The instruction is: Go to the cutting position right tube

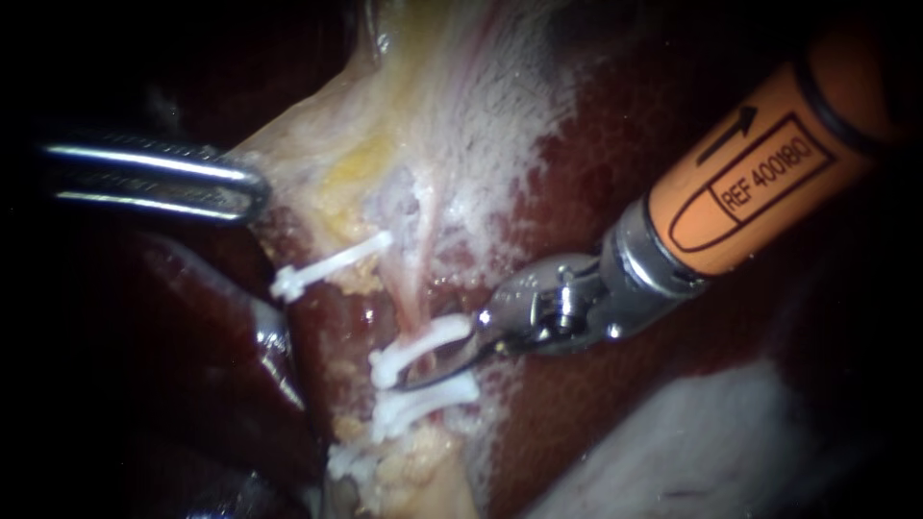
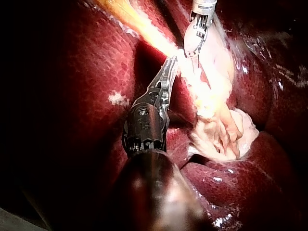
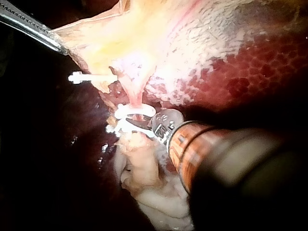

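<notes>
Liver backdrop: right instrument, jaws slightly parted, reaches toward 8 o'clock between the two clips on right tube; approach looks nearly done, next seat tube squarely.

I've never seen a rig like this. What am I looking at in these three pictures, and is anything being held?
Two slender robot instruments work on a pig's liver at a bench. One picture comes from an endoscope close to the tissue; the other two from cameras on each arm. The left instrument has its tool shut on pale tissue. The right instrument, orange-banded, holds nothing: its open blades sit between two white clips on a thin tube. A third clip sits apart.
</notes>
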Controlling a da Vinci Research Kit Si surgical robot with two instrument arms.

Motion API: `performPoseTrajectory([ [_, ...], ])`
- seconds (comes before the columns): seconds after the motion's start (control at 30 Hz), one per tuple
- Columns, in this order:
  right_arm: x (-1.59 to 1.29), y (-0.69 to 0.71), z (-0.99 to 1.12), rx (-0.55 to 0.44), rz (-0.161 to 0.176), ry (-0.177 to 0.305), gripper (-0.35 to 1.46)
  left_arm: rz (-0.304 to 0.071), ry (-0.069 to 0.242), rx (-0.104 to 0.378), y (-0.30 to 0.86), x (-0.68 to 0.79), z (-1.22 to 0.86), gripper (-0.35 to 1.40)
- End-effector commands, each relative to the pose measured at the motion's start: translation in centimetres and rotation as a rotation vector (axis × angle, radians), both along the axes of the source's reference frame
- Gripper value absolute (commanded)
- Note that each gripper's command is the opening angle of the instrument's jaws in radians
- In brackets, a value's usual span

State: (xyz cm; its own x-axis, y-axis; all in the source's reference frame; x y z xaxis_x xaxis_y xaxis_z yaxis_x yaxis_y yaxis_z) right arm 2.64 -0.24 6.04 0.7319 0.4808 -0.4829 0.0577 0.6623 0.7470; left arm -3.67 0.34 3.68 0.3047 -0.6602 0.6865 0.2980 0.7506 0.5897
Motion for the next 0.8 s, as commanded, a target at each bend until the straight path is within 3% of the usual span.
performPoseTrajectory([
  [0.03,0.01,0.0,0.0,-0.001,0.002,0.0,0.16,0.0,0.0,0.0,0.0,0.0,0.0,-0.35],
  [0.8,0.03,0.0,0.0,0.0,0.003,0.003,0.16,-0.002,0.001,0.0,0.0,-0.02,-0.01,-0.35],
])
